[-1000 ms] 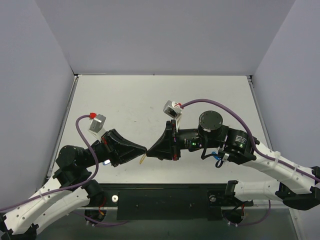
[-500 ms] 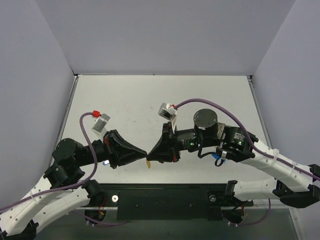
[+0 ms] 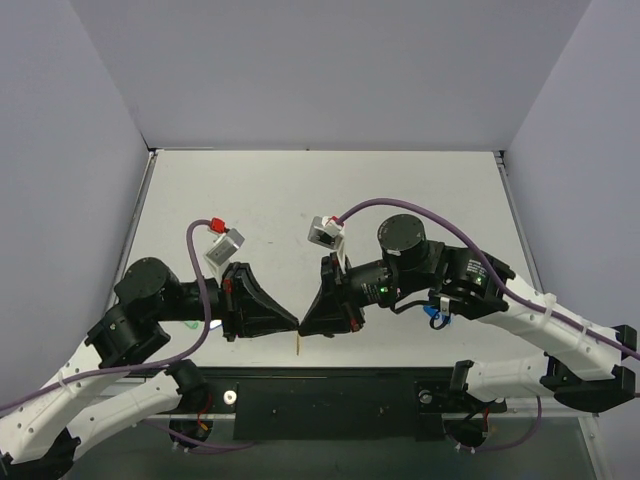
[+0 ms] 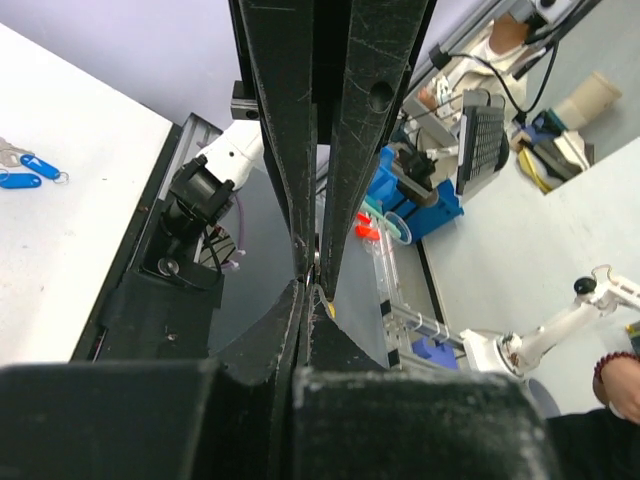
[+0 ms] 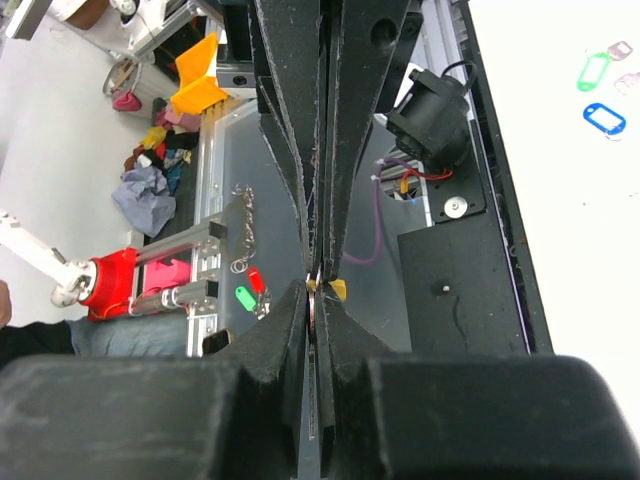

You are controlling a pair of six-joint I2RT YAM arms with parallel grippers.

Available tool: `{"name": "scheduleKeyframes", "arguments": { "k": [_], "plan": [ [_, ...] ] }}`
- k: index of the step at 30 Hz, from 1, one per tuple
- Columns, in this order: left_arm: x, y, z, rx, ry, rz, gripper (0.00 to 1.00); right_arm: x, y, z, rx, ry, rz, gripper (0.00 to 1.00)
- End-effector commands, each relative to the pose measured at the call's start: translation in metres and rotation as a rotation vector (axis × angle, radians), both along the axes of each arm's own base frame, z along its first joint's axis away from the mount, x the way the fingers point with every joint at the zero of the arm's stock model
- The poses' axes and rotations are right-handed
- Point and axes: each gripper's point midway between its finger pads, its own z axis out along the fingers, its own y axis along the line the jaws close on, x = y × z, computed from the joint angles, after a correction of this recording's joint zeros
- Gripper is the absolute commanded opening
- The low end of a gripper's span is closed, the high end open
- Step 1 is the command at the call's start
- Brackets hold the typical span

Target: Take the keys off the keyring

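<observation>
My left gripper (image 3: 290,323) and my right gripper (image 3: 306,322) meet tip to tip above the table's near edge, both shut. The small yellow tag (image 3: 298,346) of the keyring hangs just below the meeting point. In the right wrist view a thin silver sliver, the key (image 5: 313,305) seen edge-on, sits between my right gripper's (image 5: 316,292) jaws, with the yellow tag (image 5: 338,289) beside the tips. In the left wrist view my left gripper (image 4: 306,290) pinches thin metal at its tips, the yellow tag (image 4: 329,309) just beside them. The ring itself is mostly hidden by the fingers.
Blue-tagged keys (image 4: 30,166) lie on the white table in the left wrist view. A green tag (image 5: 592,70) and a blue tag (image 5: 604,117) lie on the table in the right wrist view. A black rail (image 3: 330,395) runs along the near edge.
Both grippers have stayed joined tip to tip and moved together toward the near edge. Both wrists have turned, and the yellow tag now hangs lower, below the tips.
</observation>
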Motion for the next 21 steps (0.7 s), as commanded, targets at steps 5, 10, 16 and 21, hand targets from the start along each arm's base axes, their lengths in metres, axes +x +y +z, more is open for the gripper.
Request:
{"name": "scheduleKeyframes", "arguments": {
  "k": [5,10,16,21],
  "plan": [
    [-0.012,-0.002,0.0,0.134,-0.056,-0.122,0.0,-0.022,-0.005,0.03,0.054,-0.035,0.134,0.0],
    [0.0,-0.003,-0.001,0.191,-0.049,-0.052,0.01,-0.018,-0.006,0.025,0.031,-0.047,0.111,0.0],
    [0.023,0.008,0.019,0.115,-0.034,0.157,0.74,-0.004,-0.002,0.025,0.068,-0.065,-0.001,0.0],
    [0.03,0.025,0.053,-0.082,-0.019,0.284,0.75,0.003,-0.001,0.055,0.254,-0.031,-0.096,0.0]
  ]
}}
